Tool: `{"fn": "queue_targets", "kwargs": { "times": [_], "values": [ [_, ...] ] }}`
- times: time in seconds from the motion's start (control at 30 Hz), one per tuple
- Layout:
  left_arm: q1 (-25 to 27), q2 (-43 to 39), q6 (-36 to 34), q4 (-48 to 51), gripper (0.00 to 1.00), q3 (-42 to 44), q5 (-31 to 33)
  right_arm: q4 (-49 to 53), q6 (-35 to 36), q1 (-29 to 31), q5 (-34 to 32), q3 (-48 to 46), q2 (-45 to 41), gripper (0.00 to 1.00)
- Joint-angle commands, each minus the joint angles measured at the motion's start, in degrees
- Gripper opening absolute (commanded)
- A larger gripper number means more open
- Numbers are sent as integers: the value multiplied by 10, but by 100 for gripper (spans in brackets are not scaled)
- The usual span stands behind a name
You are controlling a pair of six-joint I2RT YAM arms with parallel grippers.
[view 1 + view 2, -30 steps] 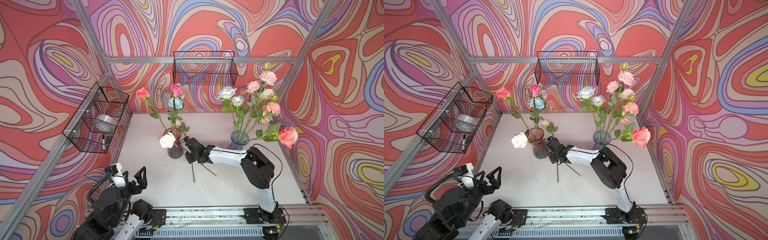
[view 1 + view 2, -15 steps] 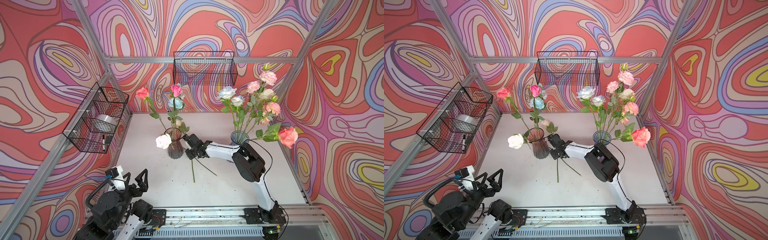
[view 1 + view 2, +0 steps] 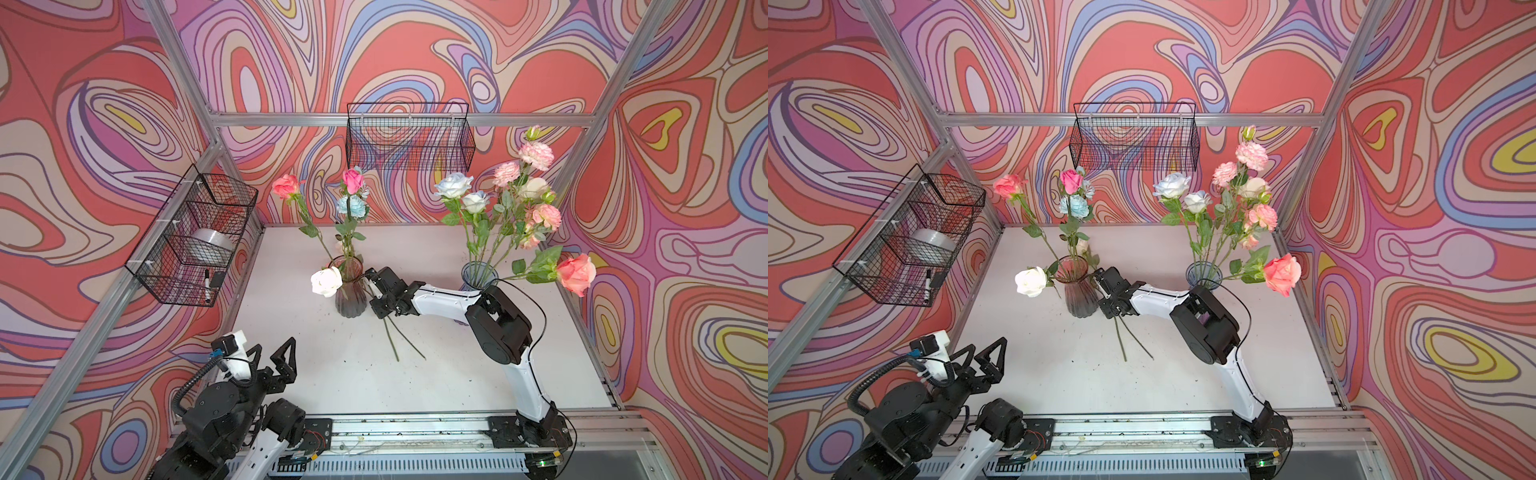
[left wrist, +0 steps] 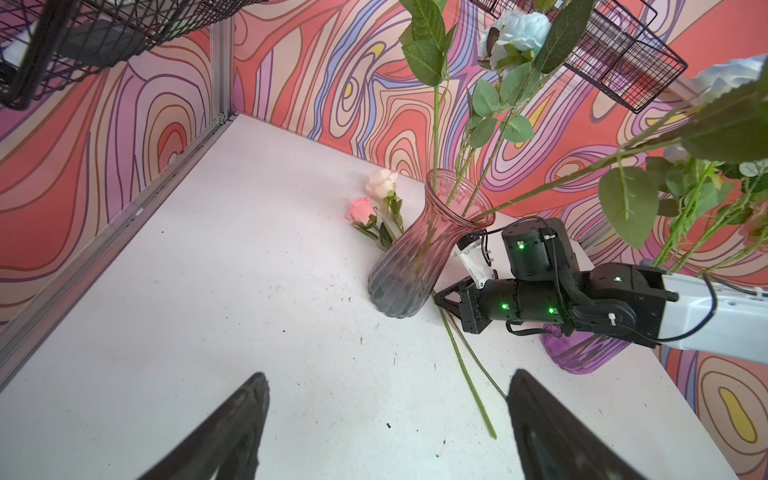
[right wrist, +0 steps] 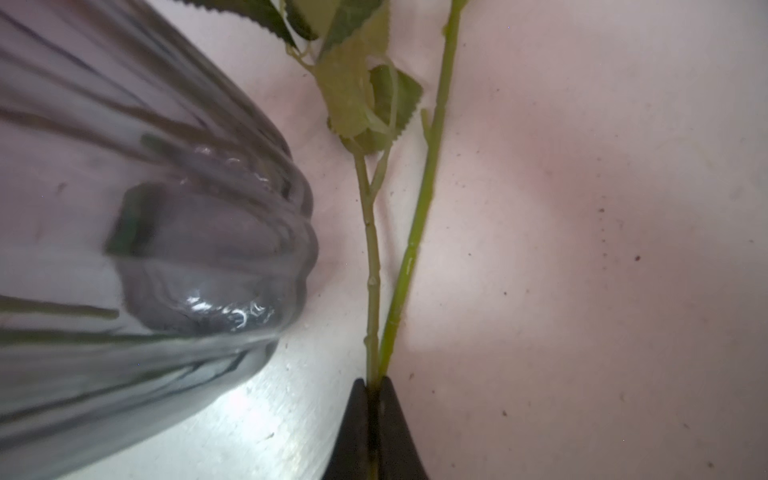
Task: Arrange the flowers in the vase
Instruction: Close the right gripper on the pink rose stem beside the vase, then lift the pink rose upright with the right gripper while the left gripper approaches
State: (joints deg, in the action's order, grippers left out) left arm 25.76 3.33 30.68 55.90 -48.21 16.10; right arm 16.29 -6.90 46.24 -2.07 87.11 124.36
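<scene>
Now, item by item: right hand (image 5: 372, 386), part open a second ago, is clenched on two green stems (image 5: 399, 291) lying low on the counter (image 3: 457, 374), just right of the pink vase (image 3: 349, 291). Stem heads: white bud (image 4: 381, 181) and pink bud (image 4: 360, 209), on the counter at the vase's far side. Left hand (image 3: 272, 361): unchanged, spread wide, empty, near-left corner. Second vase (image 3: 478, 276), far right: full bunch. Reading: the pick looks secured but doubled, and threading two stems into the neck together seems the harder step
</scene>
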Motion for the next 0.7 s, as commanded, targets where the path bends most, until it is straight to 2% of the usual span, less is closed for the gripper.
{"fn": "queue_targets", "kwargs": {
  "times": [0.0, 0.27, 0.4, 0.5, 0.67],
  "values": [
    [-3, -9, 5, -6, 90, 7, 2, -21, -14, -2, 3, -12, -44, 0],
    [-2, -10, 4, -9, 90, 8, 0, -15, -28, -4, -8, -48, -91, 0],
    [-2, -7, 7, -13, 89, 1, -11, -8, -56, -12, -27, -96, -139, 0],
    [-2, 5, 8, -21, 87, -9, -42, -9, -86, -19, -40, -158, -203, 0],
    [-3, 50, 1, -44, 79, -10, -101, -55, -139, -21, -38, -280, -365, 0]
  ]
}}
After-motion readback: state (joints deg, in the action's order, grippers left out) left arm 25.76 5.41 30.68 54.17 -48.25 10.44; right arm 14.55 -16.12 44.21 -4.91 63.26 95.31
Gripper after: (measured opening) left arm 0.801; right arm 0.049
